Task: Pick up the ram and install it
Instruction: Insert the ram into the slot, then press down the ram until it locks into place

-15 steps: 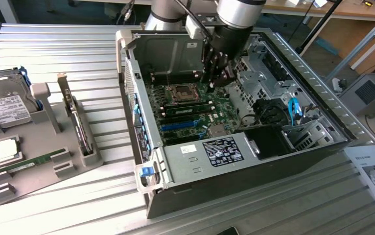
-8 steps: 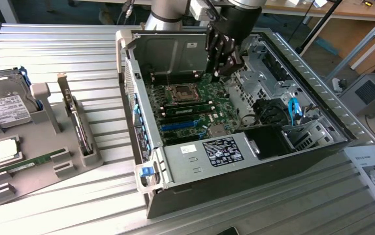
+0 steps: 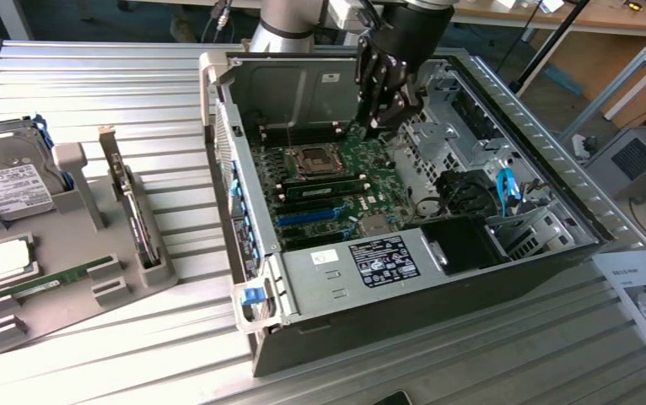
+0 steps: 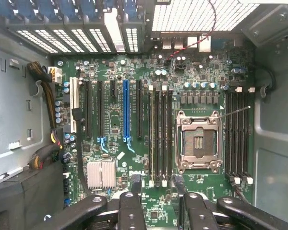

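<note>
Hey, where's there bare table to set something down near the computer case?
Bare slatted table lies between the grey parts tray and the computer case, and in the exterior view's upper left above the tray. Crowded: the tray itself, and inside the case, where the open gripper hangs over the motherboard. A paper sheet covers the right edge.

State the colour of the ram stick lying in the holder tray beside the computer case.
Green. The ram stick shows best in the exterior view.
</note>
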You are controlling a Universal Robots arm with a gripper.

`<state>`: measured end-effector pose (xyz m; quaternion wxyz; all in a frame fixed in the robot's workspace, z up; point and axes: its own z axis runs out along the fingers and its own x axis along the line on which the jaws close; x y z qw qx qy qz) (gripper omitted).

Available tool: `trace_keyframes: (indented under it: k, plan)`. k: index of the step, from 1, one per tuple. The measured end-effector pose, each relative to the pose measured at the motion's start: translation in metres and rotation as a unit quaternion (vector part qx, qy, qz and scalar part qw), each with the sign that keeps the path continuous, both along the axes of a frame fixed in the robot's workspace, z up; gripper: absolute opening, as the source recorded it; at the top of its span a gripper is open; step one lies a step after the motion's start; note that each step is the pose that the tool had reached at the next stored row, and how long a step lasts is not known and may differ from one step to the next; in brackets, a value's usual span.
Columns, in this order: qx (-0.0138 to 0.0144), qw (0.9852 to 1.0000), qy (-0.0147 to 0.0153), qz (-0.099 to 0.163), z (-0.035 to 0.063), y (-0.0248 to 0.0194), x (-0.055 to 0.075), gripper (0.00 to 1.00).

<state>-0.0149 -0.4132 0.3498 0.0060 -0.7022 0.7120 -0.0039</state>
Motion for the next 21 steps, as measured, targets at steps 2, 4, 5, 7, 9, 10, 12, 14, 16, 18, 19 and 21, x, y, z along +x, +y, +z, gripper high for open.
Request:
trace_keyframes:
  k: [2, 4, 5, 7, 9, 10, 12, 14, 16, 18, 19, 21]
  plan:
    - [0.0001, 1.0, -0.0001, 0.0, 0.0032, 0.0, 0.0, 0.38]
    - [0.0001, 1.0, -0.0001, 0.0, 0.0057, 0.0, 0.0, 0.38]
    - [0.0002, 1.0, -0.0001, 0.0, 0.0059, 0.0, 0.0, 0.38]
    - [0.0002, 1.0, -0.0001, 0.0, 0.0059, 0.0, 0.0, 0.38]
    - [0.0002, 1.0, -0.0001, 0.0, 0.0059, 0.0, 0.0, 0.38]
    - [0.0002, 1.0, -0.0001, 0.0, 0.0059, 0.0, 0.0, 0.38]
    - [0.0001, 1.0, -0.0001, 0.0, 0.006, 0.0, 0.0, 0.38]
    - [0.0002, 1.0, -0.0001, 0.0, 0.0059, 0.0, 0.0, 0.38]
    - [0.0002, 1.0, -0.0001, 0.0, 0.0059, 0.0, 0.0, 0.38]
    - [0.0002, 1.0, -0.0001, 0.0, 0.0059, 0.0, 0.0, 0.38]
    - [0.0002, 1.0, -0.0001, 0.0, 0.0059, 0.0, 0.0, 0.38]
    - [0.0002, 1.0, -0.0001, 0.0, 0.0059, 0.0, 0.0, 0.29]
